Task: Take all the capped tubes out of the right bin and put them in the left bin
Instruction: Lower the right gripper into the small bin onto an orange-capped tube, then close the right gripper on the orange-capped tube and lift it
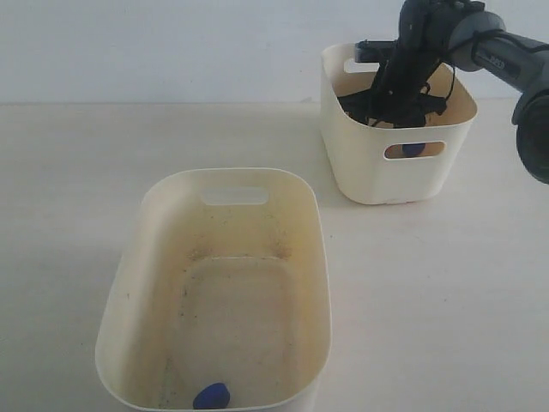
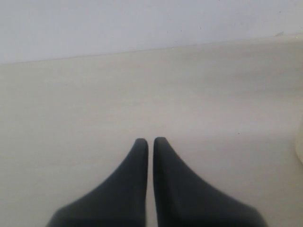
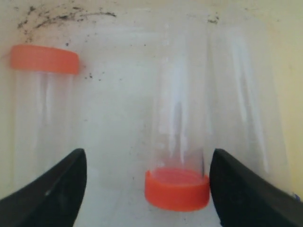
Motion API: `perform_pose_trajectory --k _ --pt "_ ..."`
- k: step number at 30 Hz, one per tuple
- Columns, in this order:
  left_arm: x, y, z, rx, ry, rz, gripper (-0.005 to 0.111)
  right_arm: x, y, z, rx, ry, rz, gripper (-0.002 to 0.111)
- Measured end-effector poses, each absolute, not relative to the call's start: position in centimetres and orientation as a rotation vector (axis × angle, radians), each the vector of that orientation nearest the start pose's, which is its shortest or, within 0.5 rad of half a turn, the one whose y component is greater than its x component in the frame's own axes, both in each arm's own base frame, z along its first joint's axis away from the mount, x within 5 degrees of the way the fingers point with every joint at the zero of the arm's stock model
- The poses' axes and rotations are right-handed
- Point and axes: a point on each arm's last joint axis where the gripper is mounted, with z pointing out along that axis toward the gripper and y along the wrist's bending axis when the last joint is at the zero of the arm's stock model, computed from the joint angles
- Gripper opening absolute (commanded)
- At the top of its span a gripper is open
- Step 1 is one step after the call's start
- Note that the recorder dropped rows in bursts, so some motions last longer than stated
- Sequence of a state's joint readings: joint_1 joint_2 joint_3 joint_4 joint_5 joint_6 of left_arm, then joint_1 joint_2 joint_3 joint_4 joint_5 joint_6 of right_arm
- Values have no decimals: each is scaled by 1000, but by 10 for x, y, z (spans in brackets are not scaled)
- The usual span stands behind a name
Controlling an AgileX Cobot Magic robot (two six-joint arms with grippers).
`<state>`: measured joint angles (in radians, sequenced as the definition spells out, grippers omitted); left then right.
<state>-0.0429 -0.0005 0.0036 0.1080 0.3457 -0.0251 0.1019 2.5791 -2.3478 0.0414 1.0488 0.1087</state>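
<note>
My right gripper [image 1: 396, 101] reaches down inside the right bin [image 1: 377, 176], a small cream tub at the back right. In the right wrist view this gripper [image 3: 147, 163] is open, with an orange-capped clear tube [image 3: 178, 188] lying between its fingers, close to one finger. A second orange-capped tube [image 3: 44, 59] lies beside it, and a third clear tube [image 3: 251, 109] lies on the other side. A blue cap [image 1: 413, 149] shows through the right bin's handle slot. The left bin [image 1: 137, 283], larger and speckled, holds one blue-capped tube [image 1: 211, 396]. My left gripper [image 2: 150, 140] is shut over bare table.
Pale tabletop [image 1: 69, 172] surrounds both bins, with a white wall behind. The right arm [image 1: 506, 60] comes in from the upper right. A cream edge [image 2: 299, 151] shows at the side of the left wrist view.
</note>
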Motion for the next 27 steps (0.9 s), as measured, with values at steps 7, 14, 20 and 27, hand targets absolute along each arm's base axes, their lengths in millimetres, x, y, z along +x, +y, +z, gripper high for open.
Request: perform_pose_trajectory --k 7,14,20,27 --pt "54 1 181 84 1829 57 4 541 59 140 38 2776 111 17" --pt "54 1 181 84 1829 57 4 539 58 139 62 2798 108 0" --pt "54 1 181 84 1829 57 4 535 58 145 60 2854 101 0" --pt "54 1 181 84 1829 57 4 528 57 195 54 2796 91 0"
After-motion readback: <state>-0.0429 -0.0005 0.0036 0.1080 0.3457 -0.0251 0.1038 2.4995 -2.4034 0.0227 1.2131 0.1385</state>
